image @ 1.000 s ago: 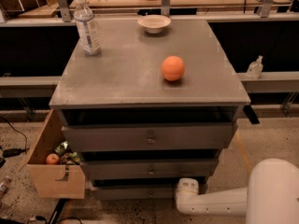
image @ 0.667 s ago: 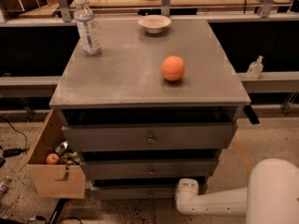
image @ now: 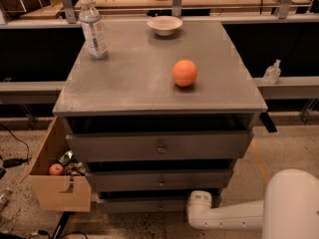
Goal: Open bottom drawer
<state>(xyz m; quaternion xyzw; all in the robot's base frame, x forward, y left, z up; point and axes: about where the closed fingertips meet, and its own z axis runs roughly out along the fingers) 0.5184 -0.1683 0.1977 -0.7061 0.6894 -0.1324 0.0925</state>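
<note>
Low at the grey cabinet (image: pixel 139 78), the white arm (image: pixel 234 215) lay toward the bottom drawer (image: pixel 139 206), apparently closed. Gripper (image: pixel 199 204) sat against its front, grip state untellable. Approach step, I judged; next, centring on the knob (image: pixel 160 206).

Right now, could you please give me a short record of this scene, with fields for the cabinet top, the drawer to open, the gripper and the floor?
cabinet top: water bottle back left; white bowl at the back; orange right of centre
bottom drawer: lowest of three grey fronts, does not look pulled out
gripper: low, in front of the bottom drawer's right end
floor, left of cabinet: open cardboard box with a red apple inside
</note>
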